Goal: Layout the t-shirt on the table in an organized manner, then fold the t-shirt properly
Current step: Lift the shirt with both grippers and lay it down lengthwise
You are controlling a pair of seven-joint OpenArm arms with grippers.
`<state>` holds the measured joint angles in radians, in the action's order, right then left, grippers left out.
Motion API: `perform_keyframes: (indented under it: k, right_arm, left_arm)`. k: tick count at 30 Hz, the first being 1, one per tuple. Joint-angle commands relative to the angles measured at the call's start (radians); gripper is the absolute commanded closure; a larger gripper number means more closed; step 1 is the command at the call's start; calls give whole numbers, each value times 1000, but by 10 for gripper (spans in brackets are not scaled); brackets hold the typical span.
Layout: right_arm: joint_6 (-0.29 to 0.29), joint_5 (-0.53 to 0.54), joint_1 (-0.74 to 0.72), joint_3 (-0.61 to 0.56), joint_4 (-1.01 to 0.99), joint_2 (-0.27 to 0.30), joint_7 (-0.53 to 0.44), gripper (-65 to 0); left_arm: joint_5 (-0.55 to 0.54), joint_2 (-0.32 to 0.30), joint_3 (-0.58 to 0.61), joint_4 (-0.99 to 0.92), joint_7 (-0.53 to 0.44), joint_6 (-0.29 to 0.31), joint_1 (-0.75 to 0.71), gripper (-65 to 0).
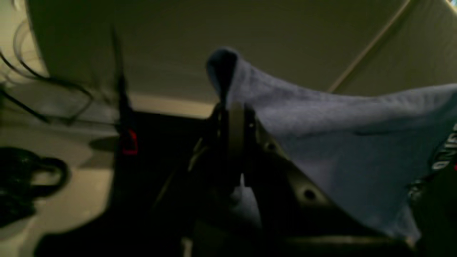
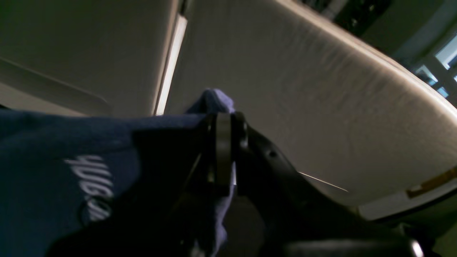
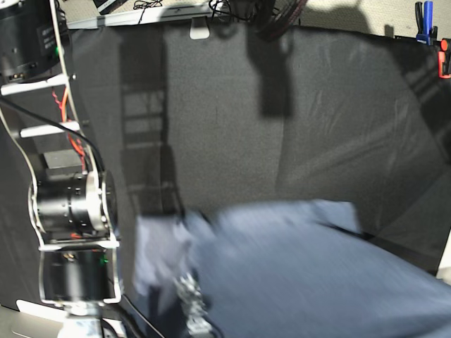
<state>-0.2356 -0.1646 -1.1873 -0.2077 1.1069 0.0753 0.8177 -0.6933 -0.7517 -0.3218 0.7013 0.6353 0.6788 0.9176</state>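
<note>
The light blue-grey t-shirt (image 3: 303,274) hangs lifted and blurred over the near half of the black-cloth table (image 3: 282,127). In the left wrist view my left gripper (image 1: 232,117) is shut on a bunched edge of the shirt (image 1: 339,142), which stretches off to the right, where a bit of white lettering (image 1: 444,153) shows. In the right wrist view my right gripper (image 2: 223,121) is shut on another edge of the shirt (image 2: 53,142), which spreads to the left with the white lettering (image 2: 91,182). Both wrist cameras look outward and somewhat down. In the base view the shirt hides the fingertips.
The arm with its cables (image 3: 67,211) stands at the left of the base view. A blue clamp (image 3: 423,14) and an orange clamp (image 3: 444,60) sit at the table's far right corner. A red clamp (image 1: 129,142) and black cables (image 1: 21,178) show in the left wrist view.
</note>
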Motion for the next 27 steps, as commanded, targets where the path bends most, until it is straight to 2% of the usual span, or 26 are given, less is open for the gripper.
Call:
perform_keyframes:
  k: [1,6,9,13,15,20,22,24,27]
  right_arm:
    - [6,-8,-27,3,34,0,-15,0]
    - [6,-10,18,2,125,-2,-9,0]
    - [6,-10,13,3,149,-1,-4,0]
    - [6,-11,29,3,153,0,33,0]
    - [6,-11,56,3,160,0,37,0]
    - [4,-5,152,3,218,-1,51,0]
    - [0,43,200,3,222,0,80,0]
    - [-42,76,262,3,222,-1,86,0]
    - [-70,116,367,2,222,-1,72,0]
  left_arm:
    - [-34,-42,-5,14,-14,2,31,0]
    - [-148,-127,-5,16,-18,3,35,0]
    - [-143,-141,-5,35,-3,5,47,0]
    - [-151,-141,-5,48,134,5,30,0]
    - [-166,-142,-5,48,158,6,-8,0]
    - [-210,-141,-5,48,121,6,-138,0]
    - [-209,-138,-5,48,103,6,-192,0]
    - [-209,-131,-5,48,93,6,-250,0]
    - [-209,-101,-5,48,87,19,-338,0]
